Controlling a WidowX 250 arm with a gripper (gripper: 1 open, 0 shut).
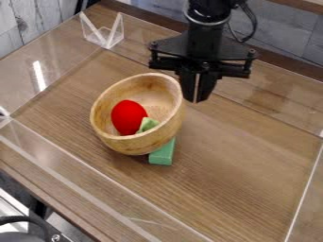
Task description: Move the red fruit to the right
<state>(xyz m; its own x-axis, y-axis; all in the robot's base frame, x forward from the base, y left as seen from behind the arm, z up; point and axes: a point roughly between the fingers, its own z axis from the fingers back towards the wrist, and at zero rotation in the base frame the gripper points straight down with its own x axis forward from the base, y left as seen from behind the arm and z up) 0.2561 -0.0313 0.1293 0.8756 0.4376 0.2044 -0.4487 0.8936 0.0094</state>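
The red fruit [127, 116] lies inside the wooden bowl [113, 144], left of centre, with a small light-green leafy bit beside it. The bowl leans on a flat green block [164, 154] under its near right side. My gripper [202, 93] hangs pointing down just right of the bowl's far right rim, above the table and apart from the fruit. Its dark fingers stand a little parted, with nothing between them.
Clear plastic walls ring the wooden table [240, 180]. A transparent folded stand [101, 31] sits at the back left. Bare wood stretches to the right of the bowl and in front of it.
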